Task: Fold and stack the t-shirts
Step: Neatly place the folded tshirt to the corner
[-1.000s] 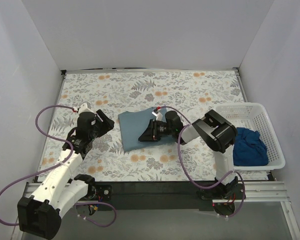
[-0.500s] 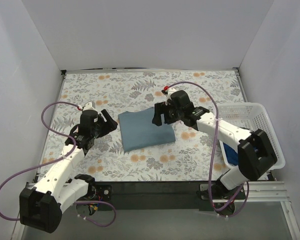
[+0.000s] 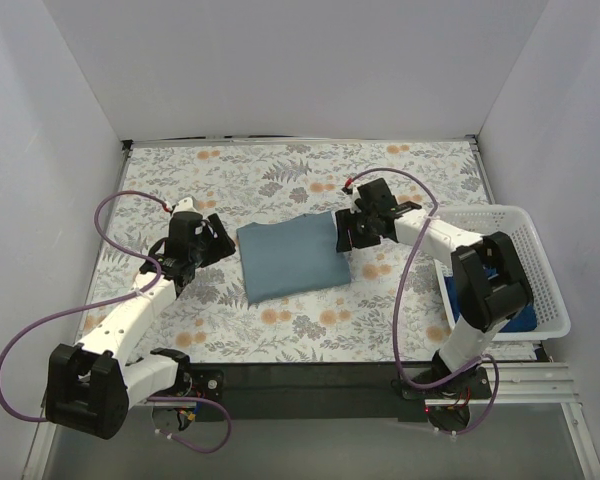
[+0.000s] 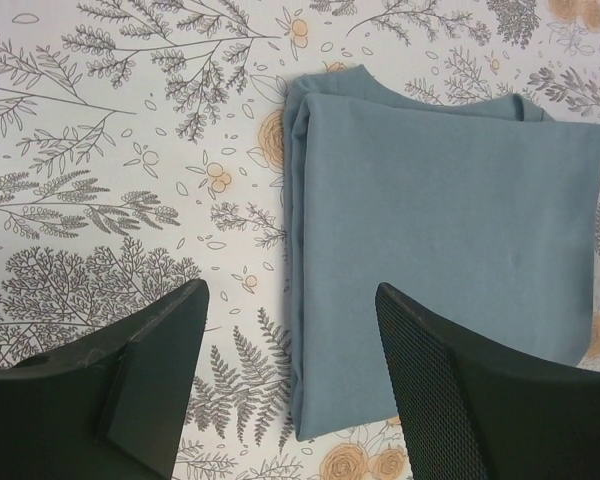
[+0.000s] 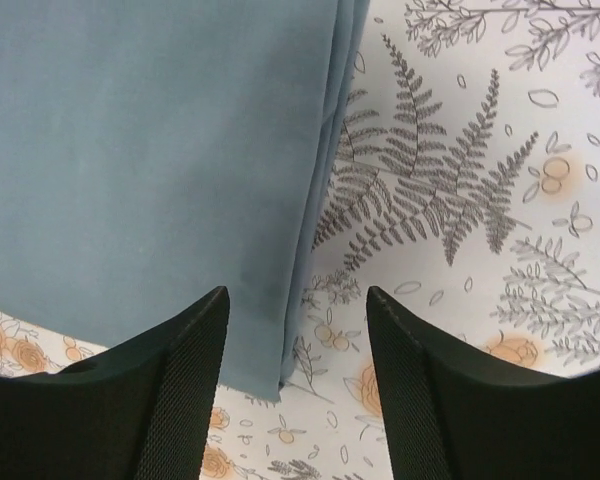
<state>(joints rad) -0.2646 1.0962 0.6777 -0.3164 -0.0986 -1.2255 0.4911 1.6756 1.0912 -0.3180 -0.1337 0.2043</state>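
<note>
Left gripper [image 4: 290, 298] and right gripper [image 5: 297, 298] hover released, empty, flanking the folded slate-blue t-shirt [image 3: 292, 258] at the middle of the table [image 3: 180, 170]. Its fold looks done; next, move the folded t-shirt toward the back of the table.

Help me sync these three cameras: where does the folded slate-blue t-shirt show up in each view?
Top external: the slate-blue t-shirt lies folded at the middle of the table.
Left wrist: the slate-blue t-shirt fills the centre and right of the picture.
Right wrist: the slate-blue t-shirt fills the upper left, with its layered edge running down the middle.
Shared landmark: the floral table cover under it, seen in all three.
</note>
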